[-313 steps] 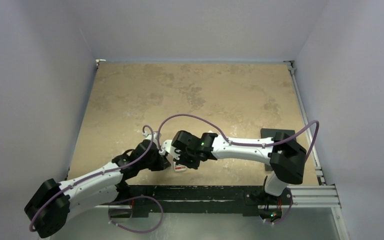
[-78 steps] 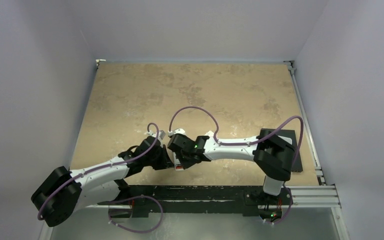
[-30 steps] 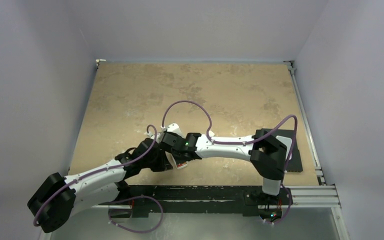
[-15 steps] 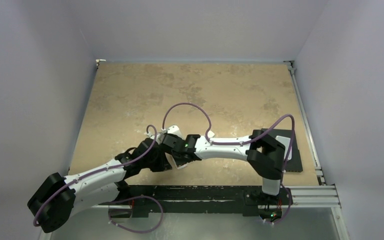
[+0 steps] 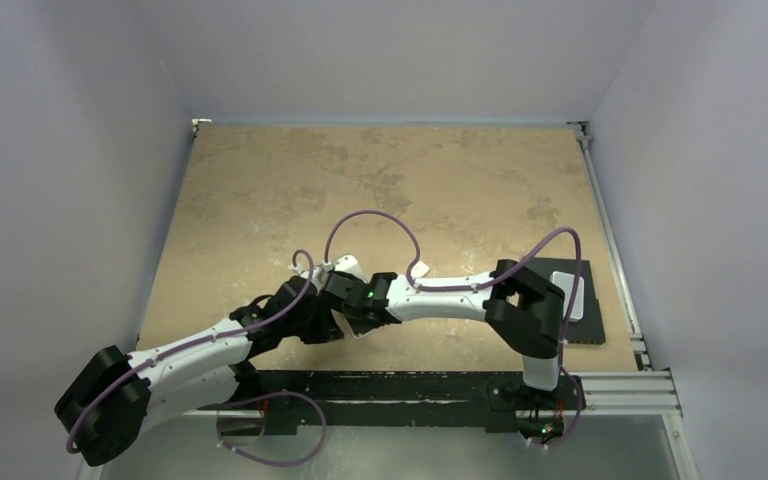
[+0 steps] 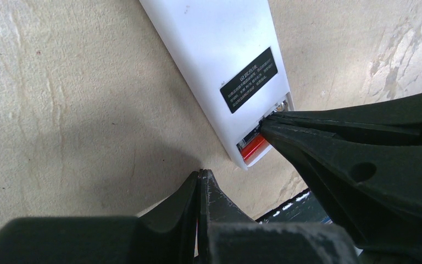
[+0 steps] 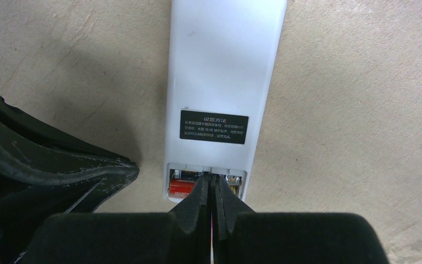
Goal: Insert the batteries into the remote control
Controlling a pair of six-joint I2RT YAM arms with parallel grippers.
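The remote control [image 7: 222, 71] lies white back up with a black label, its battery compartment open at the near end. One red battery [image 7: 180, 188] sits in the left slot; the other slot holds a black one. My right gripper [image 7: 213, 177] is shut, its tips pressed into the middle of the compartment. My left gripper [image 6: 200, 173] is shut and empty, on the table just off the remote's [image 6: 214, 60] near corner, beside the red battery [image 6: 253, 147]. In the top view both grippers, left [image 5: 332, 326] and right [image 5: 352, 322], meet over the remote and hide it.
A black mat [image 5: 588, 322] lies at the table's right edge with a pale grey block [image 5: 568, 296] on it, behind the right arm's elbow. The table's near edge and black rail run just below the grippers. Purple cables loop above both wrists.
The right arm has drawn a little to the left, uncovering the pale grey block on the mat. Both grippers stay shut at the remote's open end.
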